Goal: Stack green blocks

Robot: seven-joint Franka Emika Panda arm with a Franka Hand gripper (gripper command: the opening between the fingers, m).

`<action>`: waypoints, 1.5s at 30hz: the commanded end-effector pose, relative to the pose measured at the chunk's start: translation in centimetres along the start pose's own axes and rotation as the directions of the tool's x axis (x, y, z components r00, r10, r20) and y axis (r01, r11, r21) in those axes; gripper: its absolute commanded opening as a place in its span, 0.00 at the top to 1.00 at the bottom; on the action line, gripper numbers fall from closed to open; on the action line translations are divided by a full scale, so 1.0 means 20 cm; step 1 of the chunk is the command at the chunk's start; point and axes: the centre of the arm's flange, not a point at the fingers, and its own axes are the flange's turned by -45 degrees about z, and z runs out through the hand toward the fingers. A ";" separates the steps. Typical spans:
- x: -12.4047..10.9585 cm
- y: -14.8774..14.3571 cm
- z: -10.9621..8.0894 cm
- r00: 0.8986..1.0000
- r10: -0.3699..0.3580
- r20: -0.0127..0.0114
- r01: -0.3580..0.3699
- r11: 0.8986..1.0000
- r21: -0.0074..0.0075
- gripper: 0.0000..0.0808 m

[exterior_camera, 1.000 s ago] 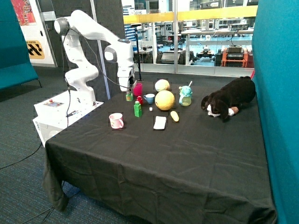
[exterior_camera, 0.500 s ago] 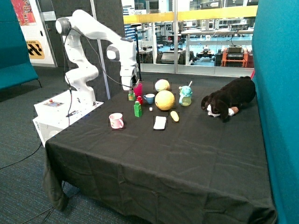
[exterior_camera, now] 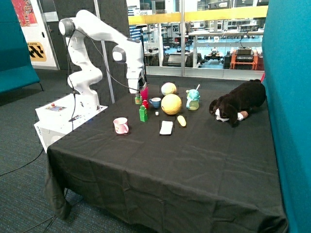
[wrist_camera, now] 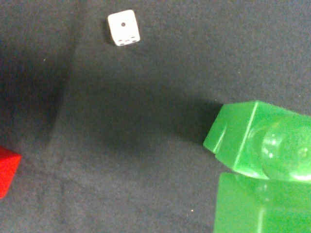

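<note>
In the outside view my gripper [exterior_camera: 138,96] hangs over the far part of the table, shut on a small green block [exterior_camera: 138,100] held just above the cloth. A taller green stack [exterior_camera: 143,114] of blocks stands a little nearer the camera, beside it. Just behind that stack is a small red block [exterior_camera: 145,103]. The wrist view shows a green block [wrist_camera: 262,145] with a round stud, a second green face [wrist_camera: 257,206] adjoining it, a corner of the red block [wrist_camera: 7,171] and a white die [wrist_camera: 123,27]. No fingers appear in the wrist view.
Around the blocks stand a pink cup [exterior_camera: 143,92], a blue cup [exterior_camera: 155,102], a large yellow ball [exterior_camera: 171,104], a smaller one [exterior_camera: 168,88] and a teal sippy cup [exterior_camera: 193,100]. A pink mug [exterior_camera: 120,125], a white flat item [exterior_camera: 166,127] and a plush dog [exterior_camera: 238,103] lie farther off.
The gripper has carried the green block sideways toward the pink cup and the red block, coming closer to the green stack. Nothing else on the table has moved.
</note>
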 end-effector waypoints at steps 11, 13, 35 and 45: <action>0.03 0.03 0.03 1.000 -0.001 0.000 0.001 1.000 -0.001 1.00; 0.03 0.04 0.03 1.000 0.004 0.000 -0.004 1.000 -0.001 1.00; 0.07 0.05 0.09 1.000 -0.015 0.000 0.015 1.000 -0.001 1.00; 0.08 0.05 0.12 1.000 -0.010 0.000 0.010 1.000 -0.001 1.00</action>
